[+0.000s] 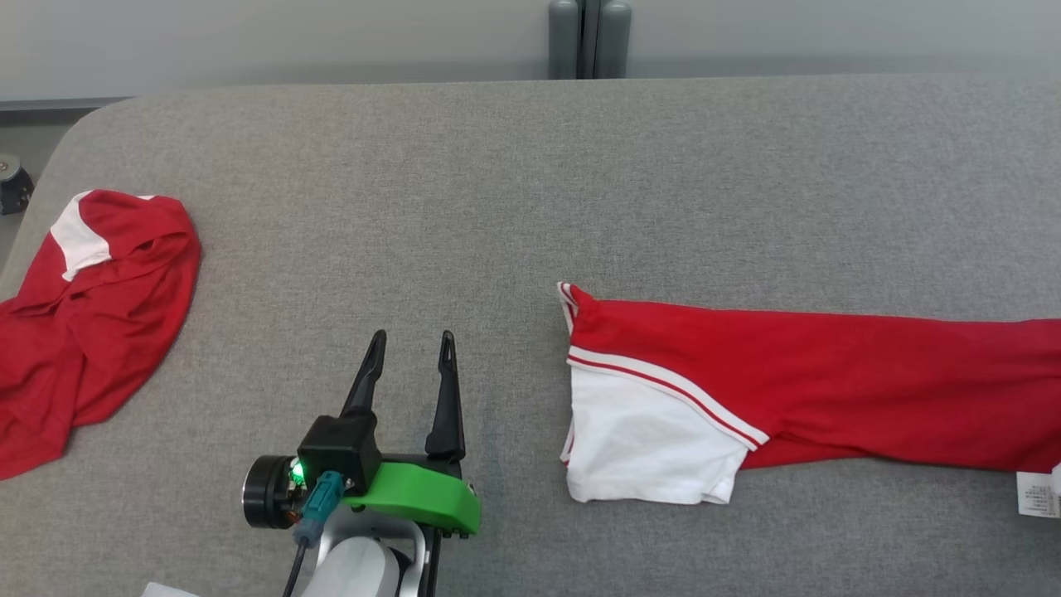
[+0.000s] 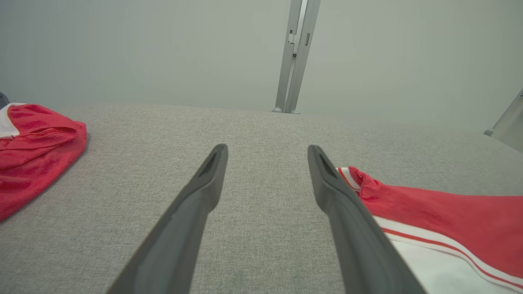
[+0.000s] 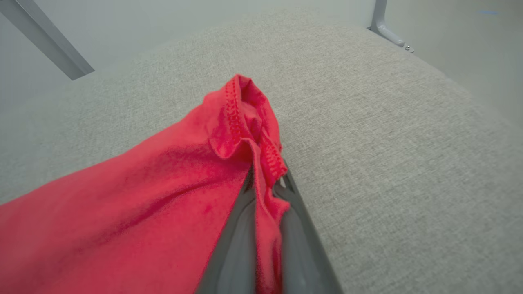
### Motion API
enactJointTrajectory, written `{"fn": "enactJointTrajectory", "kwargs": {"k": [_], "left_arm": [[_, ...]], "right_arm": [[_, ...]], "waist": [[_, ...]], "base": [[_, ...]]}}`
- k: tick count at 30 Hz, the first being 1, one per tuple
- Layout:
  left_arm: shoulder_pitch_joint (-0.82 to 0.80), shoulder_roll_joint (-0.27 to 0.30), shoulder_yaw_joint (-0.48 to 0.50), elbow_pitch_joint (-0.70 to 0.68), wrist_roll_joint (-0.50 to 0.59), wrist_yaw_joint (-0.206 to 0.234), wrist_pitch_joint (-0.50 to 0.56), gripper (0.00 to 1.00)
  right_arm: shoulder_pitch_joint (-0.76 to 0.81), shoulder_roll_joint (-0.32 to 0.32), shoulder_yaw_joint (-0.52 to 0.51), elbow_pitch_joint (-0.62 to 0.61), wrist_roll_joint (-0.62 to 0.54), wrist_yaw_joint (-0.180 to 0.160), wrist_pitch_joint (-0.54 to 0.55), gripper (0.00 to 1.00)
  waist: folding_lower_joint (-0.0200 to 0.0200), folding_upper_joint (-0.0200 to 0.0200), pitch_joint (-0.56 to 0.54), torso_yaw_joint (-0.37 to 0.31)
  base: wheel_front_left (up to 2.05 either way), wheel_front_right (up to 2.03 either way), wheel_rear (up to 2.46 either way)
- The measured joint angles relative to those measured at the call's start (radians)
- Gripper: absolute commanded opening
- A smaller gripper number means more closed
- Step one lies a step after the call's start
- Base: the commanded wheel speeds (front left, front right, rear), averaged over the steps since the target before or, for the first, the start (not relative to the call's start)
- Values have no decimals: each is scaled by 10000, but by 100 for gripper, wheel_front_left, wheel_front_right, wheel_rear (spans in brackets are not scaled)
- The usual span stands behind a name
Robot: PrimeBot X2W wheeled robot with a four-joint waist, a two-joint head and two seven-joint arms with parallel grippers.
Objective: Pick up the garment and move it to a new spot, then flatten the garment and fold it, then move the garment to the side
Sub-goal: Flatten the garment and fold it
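Observation:
The garment [image 1: 829, 381] is red with a white, red-striped sleeve and lies stretched across the right half of the grey table [image 1: 497, 182], running off the right edge of the head view. In the right wrist view my right gripper [image 3: 267, 179] is shut on a bunched red hem of the garment [image 3: 143, 196], which is pinched between the two dark fingers. My left gripper [image 1: 414, 336] stands open over bare table, left of the white sleeve and apart from it. The left wrist view shows that gripper [image 2: 267, 148] with nothing between its fingers and the garment [image 2: 441, 212] just right of it.
A second red and white garment [image 1: 91, 315] lies crumpled at the table's left edge, also seen in the left wrist view [image 2: 32, 143]. A white label [image 1: 1036, 495] shows at the far right. A grey post [image 1: 588, 37] stands behind the table's far edge.

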Motion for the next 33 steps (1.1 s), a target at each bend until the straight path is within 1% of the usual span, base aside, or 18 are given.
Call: {"fn": "enactJointTrajectory", "kwargs": {"k": [2,5,10,13,16,21,24,28,33], "left_arm": [[6,-4,29,23,-59,-4,-2,100],[39,-2,98,77,-117,-23,0,100],[144,-4,136,119,-247,-155,0,100],[249,-6,157,151,-332,-226,0,100],[382,-6,226,155,-374,-305,0,100],[622,-4,430,184,-380,-435,-2,100],[705,-4,418,198,-378,-510,0,100],[718,-6,357,201,-378,-541,-2,100],[717,-6,219,201,-378,-533,0,100]], "right_arm": [[-9,-98,-174,29,-267,-2,0,0],[-34,84,-207,-198,-621,-2,0,0],[-232,500,31,-1174,-909,-6,-2,0],[-218,924,458,-1862,-878,-8,38,0],[-199,1354,951,-2667,-874,-8,299,0],[15,2564,1639,-3860,-688,-8,947,0],[109,3122,1962,-4077,-859,-8,1143,0],[205,3793,2307,-3985,-1156,-8,1172,0],[243,4073,2502,-3335,-1413,-10,991,0]], "waist": [[0,0,-58,-45],[0,0,-185,-115],[0,0,-514,-194],[0,0,-756,-180],[0,0,-986,-97],[0,0,-1212,269],[0,0,-1274,542],[0,-1,-1294,959],[0,0,-1255,1492]], "base": [[0,0,0],[0,0,0],[0,0,0],[0,0,0],[0,0,0],[0,0,0],[0,0,0],[0,0,0],[0,0,0]]}}
